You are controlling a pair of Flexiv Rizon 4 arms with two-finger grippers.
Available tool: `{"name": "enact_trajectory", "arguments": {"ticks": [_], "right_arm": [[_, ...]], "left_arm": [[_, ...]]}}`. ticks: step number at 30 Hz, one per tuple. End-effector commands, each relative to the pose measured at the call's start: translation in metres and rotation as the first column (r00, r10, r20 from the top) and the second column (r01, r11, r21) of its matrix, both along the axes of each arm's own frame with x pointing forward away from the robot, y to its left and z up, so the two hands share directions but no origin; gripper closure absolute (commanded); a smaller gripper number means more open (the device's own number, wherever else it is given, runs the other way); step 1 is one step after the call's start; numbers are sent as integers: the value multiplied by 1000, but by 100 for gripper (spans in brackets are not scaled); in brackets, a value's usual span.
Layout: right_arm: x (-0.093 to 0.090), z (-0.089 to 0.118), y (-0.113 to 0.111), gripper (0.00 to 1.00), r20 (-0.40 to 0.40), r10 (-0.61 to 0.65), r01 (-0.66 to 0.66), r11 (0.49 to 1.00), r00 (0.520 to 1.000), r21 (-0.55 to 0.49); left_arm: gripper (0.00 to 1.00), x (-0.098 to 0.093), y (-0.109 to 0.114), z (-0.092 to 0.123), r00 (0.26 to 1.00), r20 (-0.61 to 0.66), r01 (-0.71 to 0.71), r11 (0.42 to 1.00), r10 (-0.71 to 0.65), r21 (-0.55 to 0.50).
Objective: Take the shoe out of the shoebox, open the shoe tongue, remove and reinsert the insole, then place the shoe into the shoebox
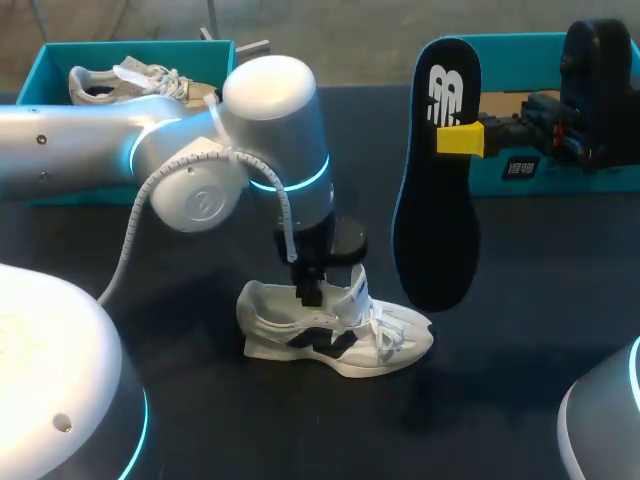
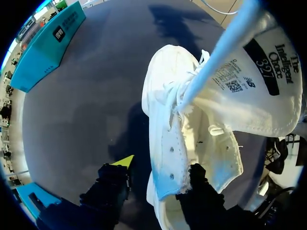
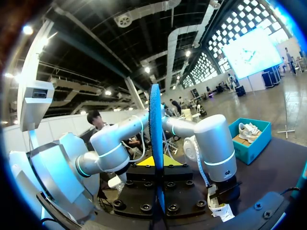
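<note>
The left gripper (image 2: 160, 168) has its fingers apart, straddling the side wall of the white shoe (image 2: 192, 124) at the collar. The yellow-tipped finger (image 2: 125, 161) is outside, clear of the wall and over the dark table (image 2: 76, 105). The other finger is down inside the opening, its tip hidden. The tongue (image 2: 254, 91) is folded up and back with its label side showing, and the heel is cut off only at the edge of the left wrist view.

From above, the shoe lies at the table's middle with its toe toward 3 o'clock, and those fingers show partly below the left wrist. The right gripper (image 3: 156, 164) is clamped on the black insole (image 1: 437, 170), held upright at about 2 o'clock from the shoe. Its own camera sees only the insole's thin edge.

The right shoebox (image 1: 510, 55) at 1 o'clock is largely hidden behind the insole and gripper. The left shoebox (image 1: 50, 70) at 11 o'clock holds a second shoe (image 1: 130, 80), partly covered by the arm.
</note>
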State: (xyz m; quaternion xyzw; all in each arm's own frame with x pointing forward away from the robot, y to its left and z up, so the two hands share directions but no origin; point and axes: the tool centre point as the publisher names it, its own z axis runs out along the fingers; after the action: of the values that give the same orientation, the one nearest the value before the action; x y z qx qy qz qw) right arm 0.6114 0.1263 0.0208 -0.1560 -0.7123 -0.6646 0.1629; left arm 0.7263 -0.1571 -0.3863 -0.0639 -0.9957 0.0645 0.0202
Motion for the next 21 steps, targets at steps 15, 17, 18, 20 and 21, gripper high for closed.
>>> {"name": "enact_trajectory", "arguments": {"ticks": [15,17,18,20,21], "right_arm": [[2,-1,3,100,-2,2,-2,1000,1000,-2],[2,-1,3,100,-2,2,-2,1000,1000,-2],[2,-1,3,100,-2,2,-2,1000,1000,-2],[2,-1,3,100,-2,2,-2,1000,1000,-2],[2,-1,3,100,-2,2,-2,1000,1000,-2]], "left_arm": [[100,-7,10,19,998,33,55,998,-54,-35],[100,-8,11,26,997,49,65,997,-63,-36],[100,-8,12,30,996,58,71,997,-69,-38],[100,-9,13,37,994,62,91,995,-88,-47],[100,-10,14,41,993,71,103,993,-100,-52]]}}
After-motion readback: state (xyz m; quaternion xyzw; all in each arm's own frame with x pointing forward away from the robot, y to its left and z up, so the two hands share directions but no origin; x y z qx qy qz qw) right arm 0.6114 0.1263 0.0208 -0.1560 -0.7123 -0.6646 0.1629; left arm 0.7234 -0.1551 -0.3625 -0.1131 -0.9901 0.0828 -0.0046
